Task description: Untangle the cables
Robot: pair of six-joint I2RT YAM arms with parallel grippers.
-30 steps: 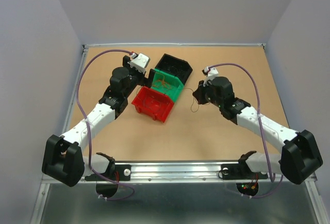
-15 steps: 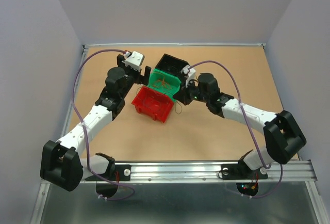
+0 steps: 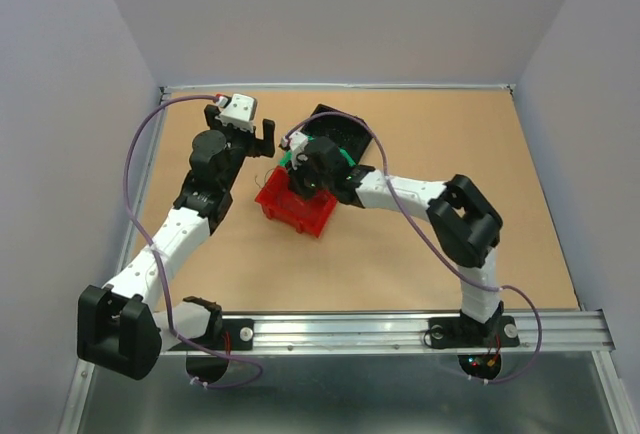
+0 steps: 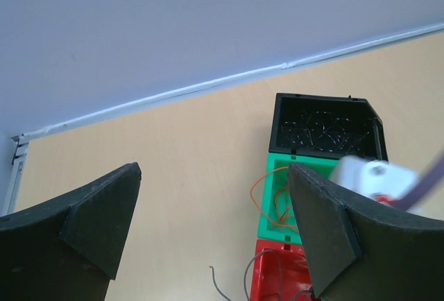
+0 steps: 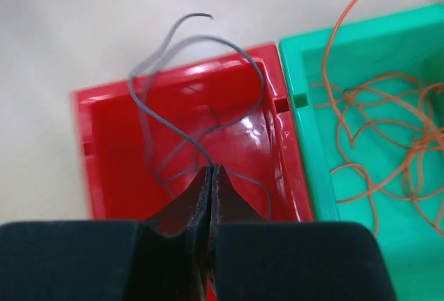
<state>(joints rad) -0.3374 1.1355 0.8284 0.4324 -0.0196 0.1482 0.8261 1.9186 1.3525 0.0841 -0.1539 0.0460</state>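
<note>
Jaws of the right pincer (image 5: 211, 170) are pressed together, nipping a grey cable (image 5: 201, 37) right at the tips. The cable curls away from the tips in loose loops over the red bin (image 5: 84, 134), its free end poking past the far rim. The green bin (image 5: 305, 155) touches the red one and holds orange cables (image 5: 388, 127). The black bin (image 4: 326, 100) sits next in the row with dark cables (image 4: 322, 129) inside. The left pincer (image 4: 215, 176) is spread wide with nothing in it, off to the bins' side, clear of every cable.
</note>
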